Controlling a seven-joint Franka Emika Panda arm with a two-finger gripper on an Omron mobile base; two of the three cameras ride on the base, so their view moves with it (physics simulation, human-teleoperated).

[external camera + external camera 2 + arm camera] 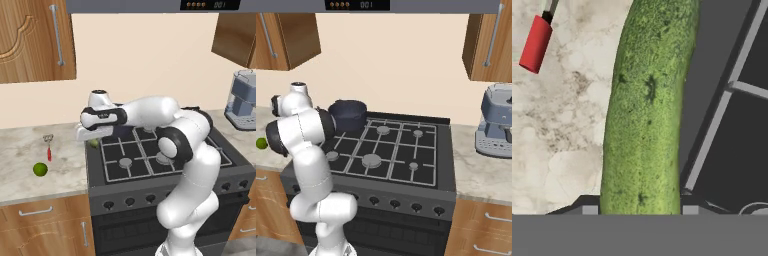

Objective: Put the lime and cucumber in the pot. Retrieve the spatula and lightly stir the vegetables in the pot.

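Cucumber point(644, 110) is seen lengthwise between the two fingertips of the gripper point(640, 210), which is part-open and set on either side of it. It is held above the stove's point(165, 160) left edge, beside the marbled surface point(30, 165). Lime point(40, 169) and spatula point(49, 150) are left on that surface; the pot point(348, 114) is placed on a rear burner.
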